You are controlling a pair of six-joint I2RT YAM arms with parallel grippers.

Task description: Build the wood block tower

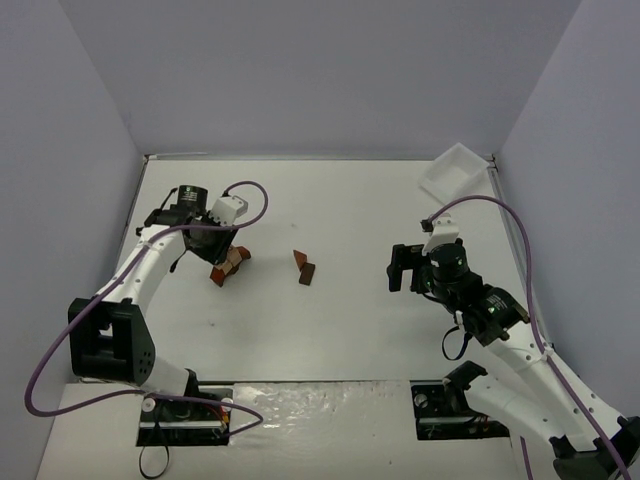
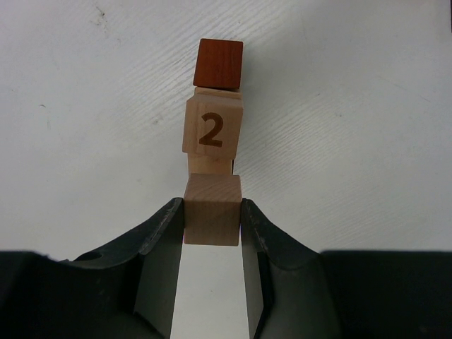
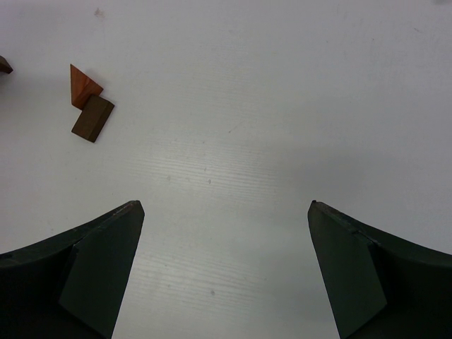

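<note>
Seen from above, my left gripper [image 2: 212, 206] hides most of the tower [image 2: 212, 131] — arm bent low, pinching a pale cube [image 2: 212, 227]; right gripper [image 3: 226, 212] hovers, jaws spread wide.

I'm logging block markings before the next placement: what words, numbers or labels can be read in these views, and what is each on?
"2": printed in dark brown on the pale cube, just beyond the plain pale block gripped by the left gripper.
No other text: the red-brown block, the plain pale block, the loose wedge and the dark brown block show blank faces.
Top view: nothing legible.
</note>
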